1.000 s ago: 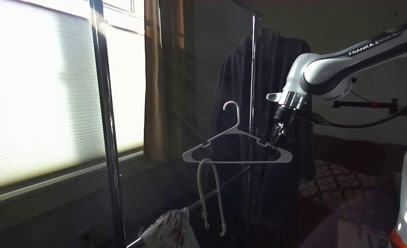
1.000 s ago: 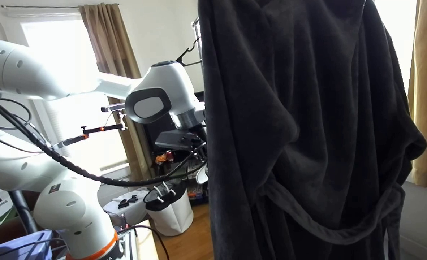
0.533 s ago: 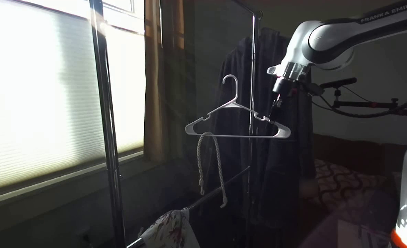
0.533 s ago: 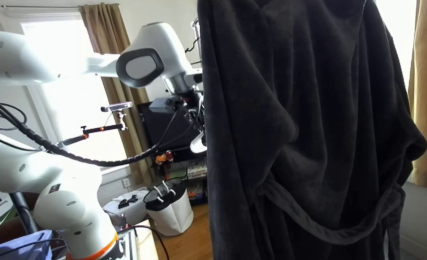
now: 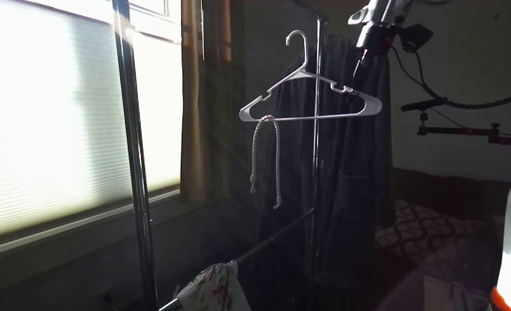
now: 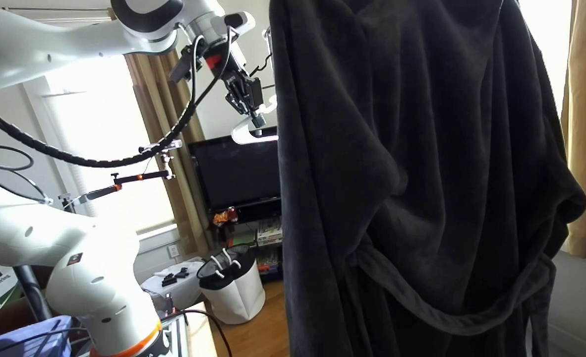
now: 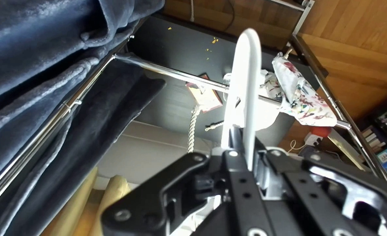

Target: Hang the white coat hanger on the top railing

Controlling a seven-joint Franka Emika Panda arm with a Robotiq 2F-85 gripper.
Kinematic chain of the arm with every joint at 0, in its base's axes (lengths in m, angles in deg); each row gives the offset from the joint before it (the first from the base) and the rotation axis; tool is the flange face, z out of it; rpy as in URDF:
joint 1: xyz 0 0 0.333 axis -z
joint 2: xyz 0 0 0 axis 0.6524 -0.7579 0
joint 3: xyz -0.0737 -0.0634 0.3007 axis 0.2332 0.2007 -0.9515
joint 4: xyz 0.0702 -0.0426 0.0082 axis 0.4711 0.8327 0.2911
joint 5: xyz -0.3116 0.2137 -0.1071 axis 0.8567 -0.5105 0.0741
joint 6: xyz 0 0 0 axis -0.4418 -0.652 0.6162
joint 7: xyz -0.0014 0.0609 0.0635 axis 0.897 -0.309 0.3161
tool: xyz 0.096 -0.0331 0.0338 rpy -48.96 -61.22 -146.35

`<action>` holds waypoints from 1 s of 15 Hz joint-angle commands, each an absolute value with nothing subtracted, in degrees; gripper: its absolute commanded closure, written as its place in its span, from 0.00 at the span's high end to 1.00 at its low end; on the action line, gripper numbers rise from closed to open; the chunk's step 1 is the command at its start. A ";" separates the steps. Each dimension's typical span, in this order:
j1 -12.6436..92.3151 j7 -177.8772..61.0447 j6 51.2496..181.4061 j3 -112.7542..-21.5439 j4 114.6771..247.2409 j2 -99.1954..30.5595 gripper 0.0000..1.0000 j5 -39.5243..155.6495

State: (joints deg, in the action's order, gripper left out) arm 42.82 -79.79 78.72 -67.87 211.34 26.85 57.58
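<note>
My gripper (image 5: 353, 91) is shut on the right shoulder of the white coat hanger (image 5: 371, 106) and holds it in the air, hook up and slightly tilted. In an exterior view my gripper (image 6: 258, 121) and the hanger's end (image 6: 243, 134) show beside the robe. In the wrist view the hanger (image 7: 246, 62) runs up from between my fingers (image 7: 246, 141). The top railing (image 5: 306, 8) shows at the top of an exterior view, mostly cut off. The hook appears just below and left of its far corner; their depth gap is unclear. The wrist view does not show the railing.
A rope (image 5: 254, 151) loops over the hanger's bottom bar. The rack has a near pole (image 5: 132, 108), a far pole (image 5: 317, 142) and a lower crossbar (image 5: 277, 236) with a floral cloth (image 5: 214, 280). A dark robe (image 6: 422, 148) hangs at the far pole. A dark hanger (image 6: 261, 68) is partly hidden.
The arm has risen a lot, carrying the hanger and rope up and a little right in an exterior view. The hanger's right end has tipped slightly higher. The grip stays shut.
</note>
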 commanded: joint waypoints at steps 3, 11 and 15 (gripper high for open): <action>39.89 -79.72 80.18 -66.33 209.96 27.28 0.01 56.35; 39.52 -77.85 72.76 -66.20 189.12 18.57 0.01 56.11; 40.29 -76.12 66.51 -65.79 175.84 9.07 0.01 56.21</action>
State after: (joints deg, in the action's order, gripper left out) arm 40.45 -78.21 72.71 -66.48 187.13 17.72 56.69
